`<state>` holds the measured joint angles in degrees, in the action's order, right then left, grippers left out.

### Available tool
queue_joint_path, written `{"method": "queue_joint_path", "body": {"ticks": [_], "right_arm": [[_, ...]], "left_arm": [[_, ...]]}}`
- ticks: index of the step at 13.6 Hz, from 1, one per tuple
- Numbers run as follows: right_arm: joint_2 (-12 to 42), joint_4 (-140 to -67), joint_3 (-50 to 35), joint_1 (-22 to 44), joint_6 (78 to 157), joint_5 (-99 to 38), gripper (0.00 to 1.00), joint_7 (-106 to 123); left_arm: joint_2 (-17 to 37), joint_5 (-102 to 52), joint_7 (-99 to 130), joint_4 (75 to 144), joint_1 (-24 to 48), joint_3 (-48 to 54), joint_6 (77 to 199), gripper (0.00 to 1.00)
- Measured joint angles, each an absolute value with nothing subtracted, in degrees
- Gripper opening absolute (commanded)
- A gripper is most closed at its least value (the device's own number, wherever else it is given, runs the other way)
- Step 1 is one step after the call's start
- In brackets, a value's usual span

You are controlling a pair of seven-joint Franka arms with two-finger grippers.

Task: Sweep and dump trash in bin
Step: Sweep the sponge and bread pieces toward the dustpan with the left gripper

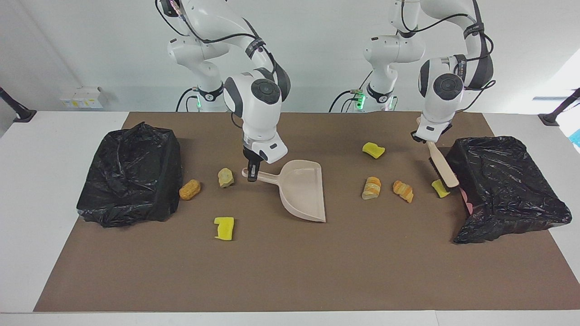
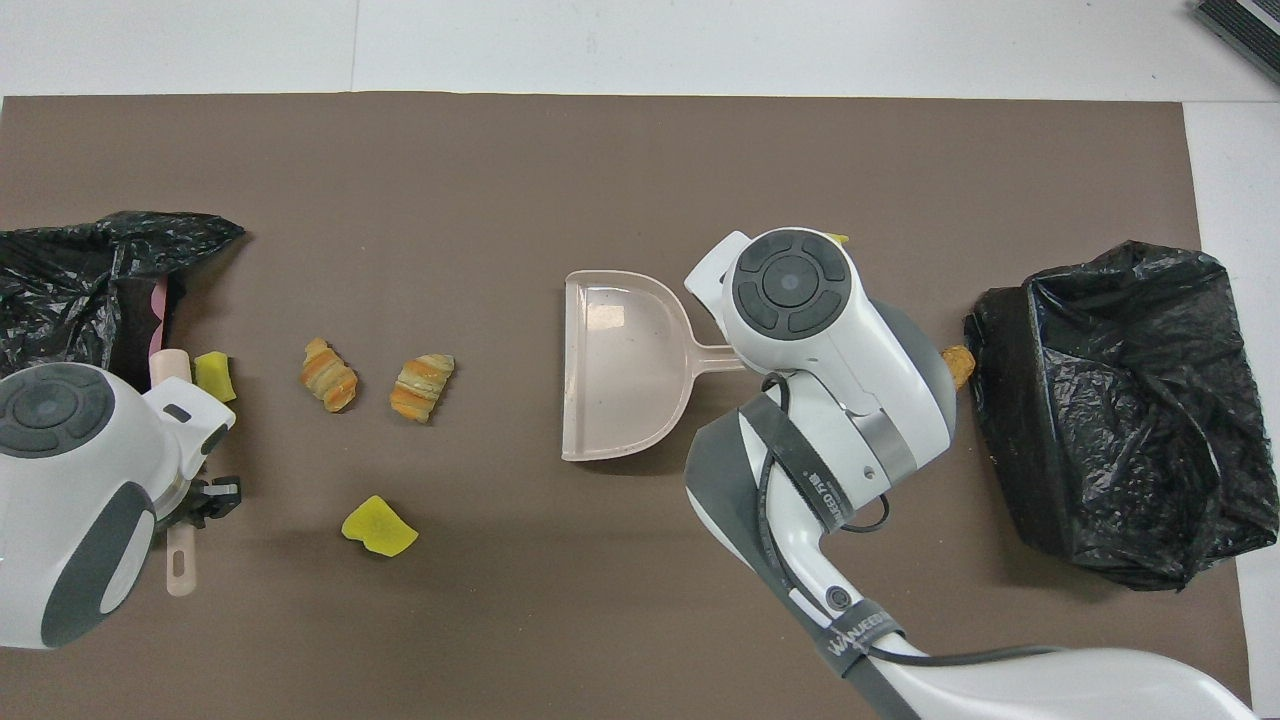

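Observation:
My right gripper [image 1: 251, 174] is shut on the handle of the beige dustpan [image 1: 302, 190], which lies on the mat with its mouth facing the left arm's end. My left gripper [image 1: 427, 139] is shut on the beige brush [image 1: 442, 165]; its head rests by a yellow sponge piece [image 1: 439, 188] at the edge of the black-bagged bin [image 1: 507, 190]. More trash lies between brush and dustpan: two bread lumps [image 1: 372, 188] [image 1: 403, 190] and a yellow sponge [image 1: 373, 150]. Overhead, the dustpan [image 2: 625, 365], brush handle [image 2: 180, 565] and bread lumps [image 2: 328, 373] [image 2: 421, 386] show.
A second black-bagged bin [image 1: 131, 181] stands at the right arm's end. Beside it lie an orange lump [image 1: 190, 189], a tan lump [image 1: 225, 177] and a yellow sponge [image 1: 224, 227]. The brown mat [image 1: 290, 271] covers most of the white table.

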<state>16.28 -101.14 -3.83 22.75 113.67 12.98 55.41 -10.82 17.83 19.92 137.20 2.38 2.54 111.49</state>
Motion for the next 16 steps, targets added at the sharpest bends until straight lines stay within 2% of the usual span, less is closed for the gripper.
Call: {"method": "queue_joint_path", "body": {"ticks": [2, 8, 12, 16], "right_arm": [[16.28, -101.77, -3.82, 22.68, 113.88, 12.97, 0.0, 55.41], [16.28, -102.44, -3.86, 21.9, 114.67, 12.97, 0.0, 56.8], [16.28, -102.57, -3.86, 21.78, 114.88, 12.97, 0.0, 57.29], [16.28, -102.72, -3.87, 21.63, 114.97, 12.97, 0.0, 57.58]], "left_arm": [[-10.82, 15.93, 18.43, 137.46, 3.56, 3.23, 112.19, 0.0], [-10.76, 6.67, 18.3, 135.3, 14.24, 4.05, 113.51, 0.0], [-10.79, 4.52, 18.2, 129.82, 14.44, 3.19, 111.7, 0.0], [-10.59, 4.49, 17.38, 129.39, 10.09, 2.7, 111.38, 0.0]]}}
